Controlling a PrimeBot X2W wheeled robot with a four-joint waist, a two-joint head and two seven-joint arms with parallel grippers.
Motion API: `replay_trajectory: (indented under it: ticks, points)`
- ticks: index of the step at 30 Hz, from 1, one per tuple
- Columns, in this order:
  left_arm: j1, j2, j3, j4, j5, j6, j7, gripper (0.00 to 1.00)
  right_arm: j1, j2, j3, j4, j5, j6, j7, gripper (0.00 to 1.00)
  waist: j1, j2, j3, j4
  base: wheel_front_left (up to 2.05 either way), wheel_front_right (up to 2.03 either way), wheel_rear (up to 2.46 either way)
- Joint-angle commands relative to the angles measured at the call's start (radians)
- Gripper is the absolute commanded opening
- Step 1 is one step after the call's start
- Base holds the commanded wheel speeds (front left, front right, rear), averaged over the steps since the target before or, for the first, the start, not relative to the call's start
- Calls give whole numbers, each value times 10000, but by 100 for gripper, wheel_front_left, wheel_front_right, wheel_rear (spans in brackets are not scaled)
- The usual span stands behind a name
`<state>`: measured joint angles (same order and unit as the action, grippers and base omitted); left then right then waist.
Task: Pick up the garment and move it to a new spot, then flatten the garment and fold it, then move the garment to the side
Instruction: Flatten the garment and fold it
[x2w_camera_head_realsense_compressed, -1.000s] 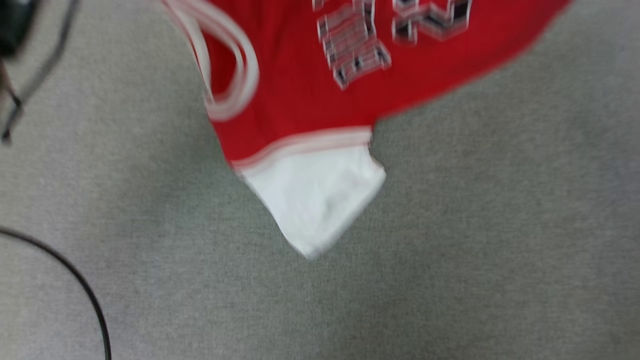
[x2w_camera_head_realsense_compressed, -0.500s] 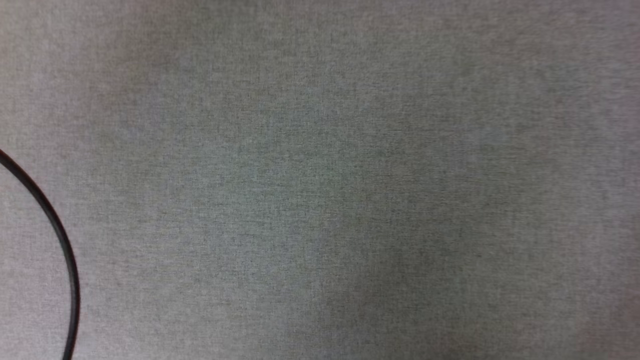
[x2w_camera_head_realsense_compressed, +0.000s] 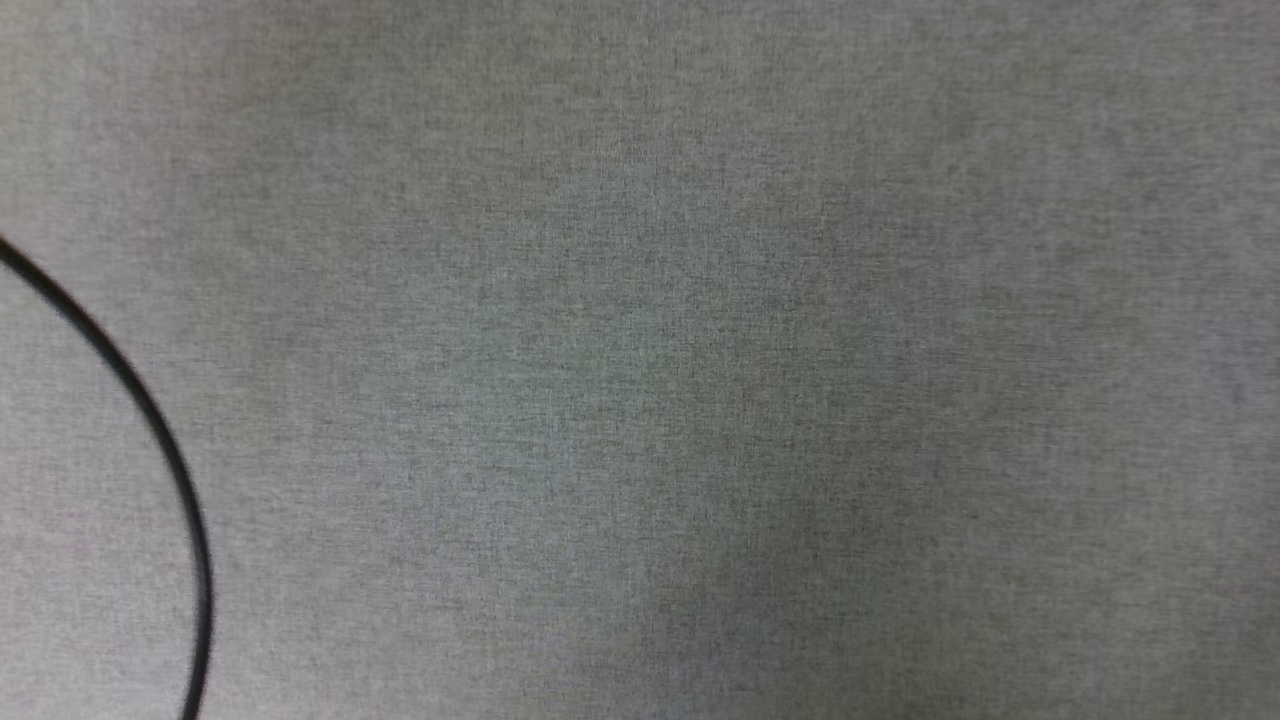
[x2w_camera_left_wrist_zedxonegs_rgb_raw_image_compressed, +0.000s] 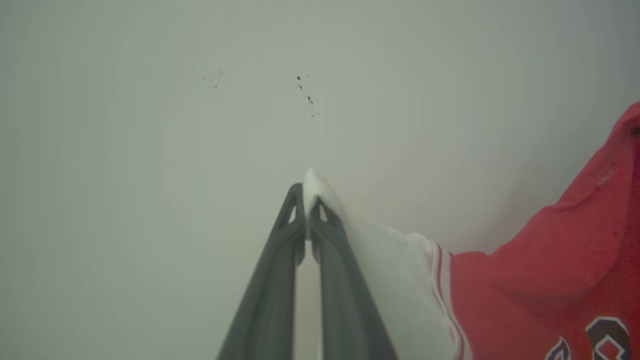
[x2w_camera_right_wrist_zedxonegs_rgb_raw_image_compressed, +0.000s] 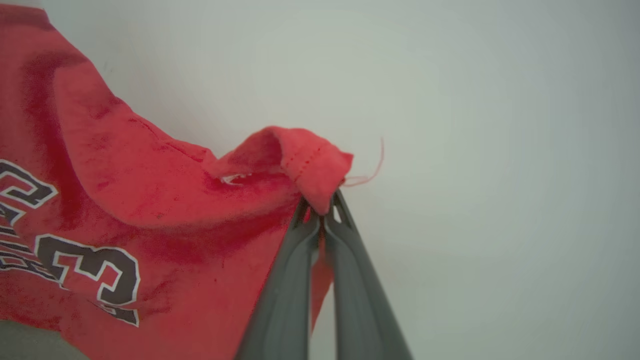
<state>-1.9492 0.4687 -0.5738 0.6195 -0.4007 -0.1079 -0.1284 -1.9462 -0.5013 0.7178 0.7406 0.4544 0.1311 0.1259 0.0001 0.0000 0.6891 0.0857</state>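
The garment (x2w_camera_left_wrist_zedxonegs_rgb_raw_image_compressed: 550, 270) is a red jersey T-shirt with white sleeves and black-and-white lettering, held up in the air against a pale wall. In the left wrist view my left gripper (x2w_camera_left_wrist_zedxonegs_rgb_raw_image_compressed: 306, 200) is shut on the tip of a white sleeve, the red body hanging off to the right. In the right wrist view my right gripper (x2w_camera_right_wrist_zedxonegs_rgb_raw_image_compressed: 322, 207) is shut on a red hemmed corner of the garment (x2w_camera_right_wrist_zedxonegs_rgb_raw_image_compressed: 150, 200), a loose thread trailing from it, the body with its number sagging to the left.
The head view looks down on grey fabric (x2w_camera_head_realsense_compressed: 700, 350). A thin black cable (x2w_camera_head_realsense_compressed: 150, 420) curves across its left edge. A pale wall with a few dark specks (x2w_camera_left_wrist_zedxonegs_rgb_raw_image_compressed: 305, 92) stands behind the grippers.
The head camera has shifted: a second ago the hanging garment filled the top of its view, now only fabric and cable show. The cable sits a little further right than half a second ago.
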Motion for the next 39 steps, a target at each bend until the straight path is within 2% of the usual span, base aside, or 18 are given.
replay_trajectory:
  ticks: [1,6,8,10,15,22,28,36,39]
  points:
    - [414,-37,-19,118,-120,-23,-115,0,495,108,209,184,173,-7,-202,0,-1,0,-163,-46,0,0,0]
    - [2215,24,-416,582,-328,-64,-483,0,1904,285,1074,653,853,-7,-865,0,-1,0,-701,-152,0,0,0]
    - [3454,84,-499,686,-563,-77,-813,0,2842,358,1561,693,1242,-7,-1296,0,-1,0,-1076,-180,0,0,0]
    - [3840,111,-526,677,-616,-77,-901,0,3150,342,1739,667,1378,-7,-1401,0,-1,0,-1211,-185,0,0,0]
    - [5972,160,-631,284,-985,57,-1178,0,4708,89,2623,407,2000,-7,-1754,0,-1,0,-1933,-216,0,0,0]
    - [9456,425,-621,-1413,-1531,902,-1291,0,6993,-210,3359,-114,2842,-7,-2156,0,-1,0,-3178,-206,0,0,0]
    - [12544,809,-907,-3003,-2070,1597,-1120,0,8812,-824,3840,-622,3522,-7,-2445,0,-1,0,-4085,-155,0,0,0]
    - [15897,1093,-1553,-4302,-2688,2285,-814,0,11307,-1678,4078,-1141,4336,-7,-2790,0,-1,0,-5182,-134,0,0,0]
    - [16963,1222,-1496,-4693,-3137,2617,-759,0,12073,-1935,4085,-1321,4416,-7,-2907,0,-1,0,-5505,-200,0,0,0]
